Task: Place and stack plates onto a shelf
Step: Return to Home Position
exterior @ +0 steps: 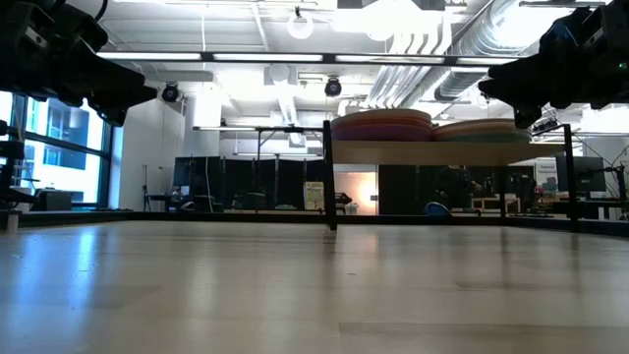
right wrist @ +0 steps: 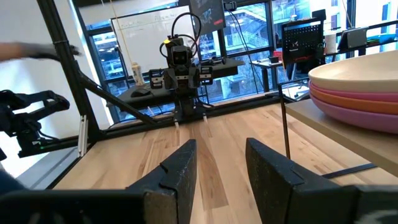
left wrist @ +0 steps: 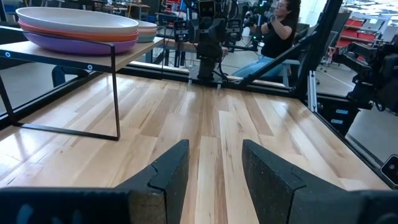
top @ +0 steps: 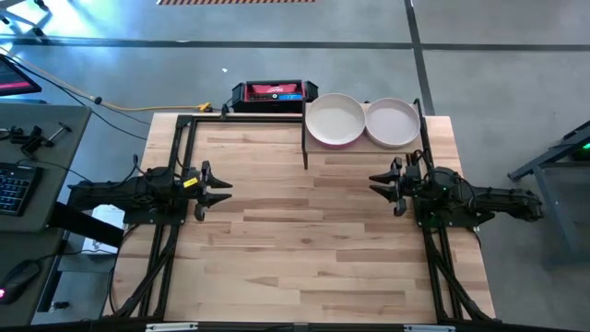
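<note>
The shelf (top: 433,138), a small light-wood plank on thin black posts, stands at the table's far right. Two stacks of plates rest on it. The left stack (top: 335,120) has a white plate on top, with coral and purple ones below it (left wrist: 74,28). The right stack (top: 394,123) has a cream plate on top, over peach and grey-green ones (right wrist: 360,81). My left gripper (top: 217,189) hovers open at the table's left side, pointing level toward the right. My right gripper (top: 380,184) hovers open at the right side, near the shelf's front, facing left. Neither holds anything.
A red-and-black device (top: 274,92) sits just beyond the table's far edge. Black frame rails run along the table's left and right sides. A person (left wrist: 280,25) sits beyond the right arm. Bare wood tabletop (top: 295,231) lies between the arms.
</note>
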